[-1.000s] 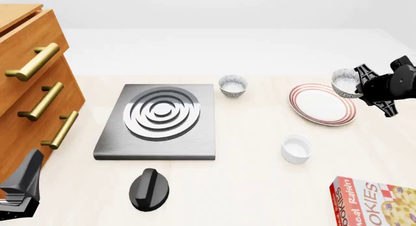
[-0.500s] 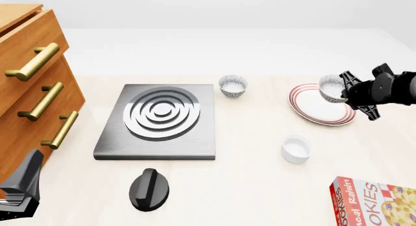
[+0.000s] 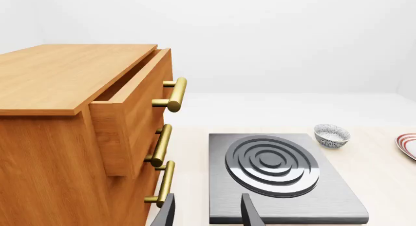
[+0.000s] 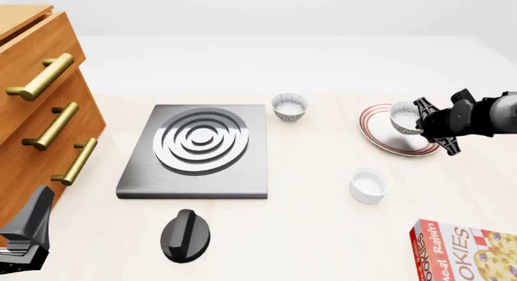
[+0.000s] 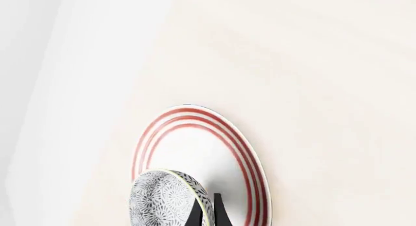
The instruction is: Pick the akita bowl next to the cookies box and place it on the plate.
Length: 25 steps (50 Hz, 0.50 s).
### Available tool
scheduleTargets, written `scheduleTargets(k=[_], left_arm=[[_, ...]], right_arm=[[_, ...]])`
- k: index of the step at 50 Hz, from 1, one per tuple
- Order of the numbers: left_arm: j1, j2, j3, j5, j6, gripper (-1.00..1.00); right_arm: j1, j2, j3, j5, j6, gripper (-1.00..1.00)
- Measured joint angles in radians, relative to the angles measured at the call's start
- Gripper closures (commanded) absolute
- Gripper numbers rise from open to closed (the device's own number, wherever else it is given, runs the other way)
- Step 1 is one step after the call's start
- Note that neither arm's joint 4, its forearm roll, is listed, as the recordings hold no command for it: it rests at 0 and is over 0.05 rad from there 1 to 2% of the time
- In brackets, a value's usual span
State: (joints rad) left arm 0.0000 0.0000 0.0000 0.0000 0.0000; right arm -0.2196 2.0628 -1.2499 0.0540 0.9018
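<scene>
**Bowl carried in over the plate**

The right claw [image 4: 420, 120], at the right of the front frame, held the bowl [image 4: 404, 117] by its rim. Over the past second it had moved leftward from beyond the plate's [image 4: 379, 135] edge to above its middle, so release looked close. The bowl seemed not yet set down. The left claw [image 3: 206, 211] hung with its jaws apart, empty, at the lower left.

Counted on the desk [image 4: 323, 226]: two patterned bowls, the second [image 4: 289, 105] at upper centre; one plain cup [image 4: 368, 185]; one plate; one cookies box [image 4: 468, 254].
</scene>
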Motion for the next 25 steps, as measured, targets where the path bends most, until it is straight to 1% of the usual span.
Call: scheduleTargets(k=[25], left_arm=[[0.0, 0.0, 0.0, 0.0, 0.0, -1.0]], right_arm=[[-0.005, 0.078, -0.08, 0.01, -0.012, 1.0]])
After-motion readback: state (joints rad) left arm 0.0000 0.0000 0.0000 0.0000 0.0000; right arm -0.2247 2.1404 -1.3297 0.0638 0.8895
